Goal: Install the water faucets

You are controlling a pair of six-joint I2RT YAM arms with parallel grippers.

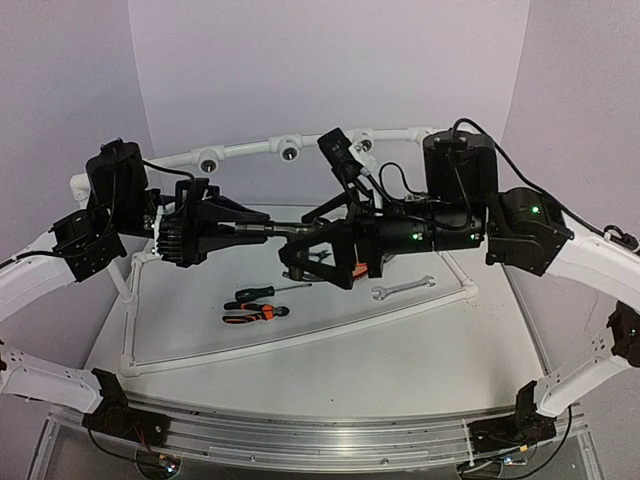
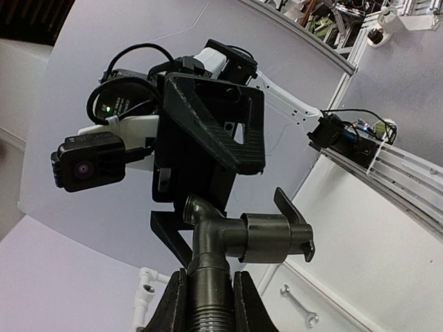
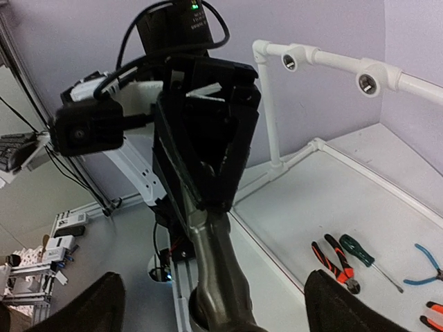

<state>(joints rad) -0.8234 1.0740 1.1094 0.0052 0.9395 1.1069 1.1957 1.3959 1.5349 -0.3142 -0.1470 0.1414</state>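
Note:
The dark-grey faucet (image 2: 239, 235) is held in the air between both arms, lever handle (image 2: 291, 207) to the right. My left gripper (image 2: 210, 308) is shut on its threaded stem. From above, the faucet (image 1: 268, 229) sticks out of the left gripper (image 1: 232, 230) toward the right gripper (image 1: 318, 256). In the right wrist view the faucet body (image 3: 221, 270) runs up into the left gripper's closed fingers (image 3: 208, 152). My right gripper (image 3: 211, 311) is open, its pads (image 3: 76, 304) wide apart on either side of the faucet and not touching it.
A white pipe frame with tee fittings (image 1: 290, 150) runs along the back and around the work area. On the table lie a green-handled screwdriver (image 1: 262, 292), orange-black pliers (image 1: 255, 314), a wrench (image 1: 402, 288) and blue pliers (image 3: 426, 266).

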